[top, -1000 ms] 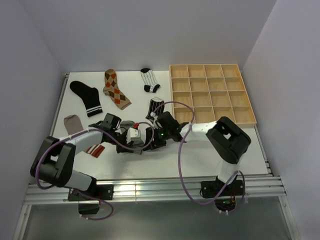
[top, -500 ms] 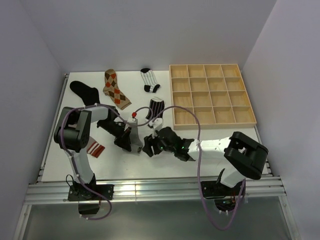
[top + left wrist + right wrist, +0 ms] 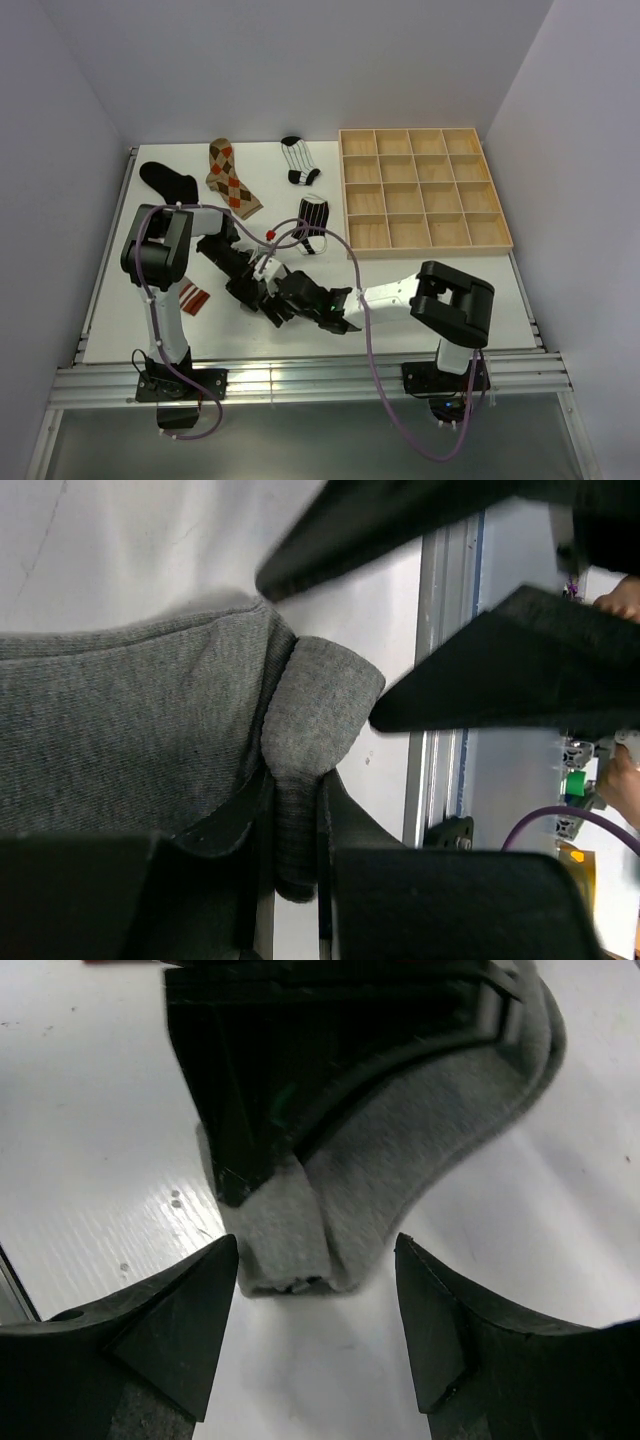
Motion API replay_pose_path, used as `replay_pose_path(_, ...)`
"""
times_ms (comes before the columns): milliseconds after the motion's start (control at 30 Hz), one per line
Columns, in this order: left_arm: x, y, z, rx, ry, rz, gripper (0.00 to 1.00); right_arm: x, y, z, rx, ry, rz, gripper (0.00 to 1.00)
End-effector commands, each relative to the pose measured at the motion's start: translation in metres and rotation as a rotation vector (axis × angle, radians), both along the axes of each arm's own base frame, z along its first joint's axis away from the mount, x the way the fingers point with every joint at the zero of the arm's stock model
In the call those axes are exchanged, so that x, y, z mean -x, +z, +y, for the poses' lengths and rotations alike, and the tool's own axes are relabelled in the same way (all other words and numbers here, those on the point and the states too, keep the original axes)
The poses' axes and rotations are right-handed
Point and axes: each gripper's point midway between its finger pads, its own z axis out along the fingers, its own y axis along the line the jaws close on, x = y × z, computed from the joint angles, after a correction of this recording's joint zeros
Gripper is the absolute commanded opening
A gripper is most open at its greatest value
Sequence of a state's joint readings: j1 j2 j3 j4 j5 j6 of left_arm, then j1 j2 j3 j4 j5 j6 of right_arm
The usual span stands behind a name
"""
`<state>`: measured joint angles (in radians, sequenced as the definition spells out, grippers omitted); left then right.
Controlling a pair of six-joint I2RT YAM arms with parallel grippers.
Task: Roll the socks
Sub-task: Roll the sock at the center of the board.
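We are barely started: our left end effector (image 3: 296, 865) clamps a fold of the grey sock (image 3: 130, 730) on the near tabletop (image 3: 480, 290), the right end effector (image 3: 315, 1255) gapes beside it, and the argyle sock (image 3: 231, 178) lies unrolled.

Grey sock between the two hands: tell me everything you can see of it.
The grey sock is plain, soft, fine-ribbed knit with no pattern. It lies mostly flat on the white table, with one end bunched into a thick fold. The left hand is shut on that fold, pinching it upright. The right hand is open and straddles the same end; whether it touches the fabric is unclear. In the top view, both hands hide most of the sock.
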<state>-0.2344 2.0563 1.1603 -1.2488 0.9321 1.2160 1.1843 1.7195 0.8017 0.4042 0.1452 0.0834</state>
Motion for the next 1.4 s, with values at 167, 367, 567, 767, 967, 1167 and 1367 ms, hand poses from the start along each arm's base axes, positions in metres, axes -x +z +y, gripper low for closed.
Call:
replay_pose_path(167, -0.001, -0.006, 0.005, -0.025, -0.033, 0.003, 0.0, 0.006, 0.004, 0.033, 0.032, 0.045, -0.092, 0.72)
replay_pose_path(367, -0.004, -0.004, 0.003, -0.019, -0.034, 0.007, 0.0, 0.007, -0.01, 0.031, 0.071, 0.04, -0.087, 0.61)
replay_pose_path(567, -0.004, 0.003, 0.001, 0.003, -0.04, 0.025, 0.03, 0.008, -0.032, 0.022, 0.124, 0.035, -0.074, 0.33)
replay_pose_path(767, -0.021, 0.011, -0.008, 0.036, 0.022, -0.083, 0.27, 0.015, -0.046, 0.019, 0.151, 0.042, -0.02, 0.13)
replay_pose_path(967, -0.062, 0.044, -0.013, 0.105, 0.204, -0.241, 0.42, 0.021, -0.051, 0.006, 0.163, 0.031, 0.036, 0.12)
replay_pose_path(1167, -0.115, 0.078, -0.007, 0.144, 0.418, -0.388, 0.4, 0.026, -0.058, -0.008, 0.187, 0.014, 0.071, 0.11)
replay_pose_path(1367, -0.161, 0.116, 0.024, 0.158, 0.66, -0.588, 0.4, 0.036, -0.065, -0.012, 0.225, 0.068, 0.165, 0.11)
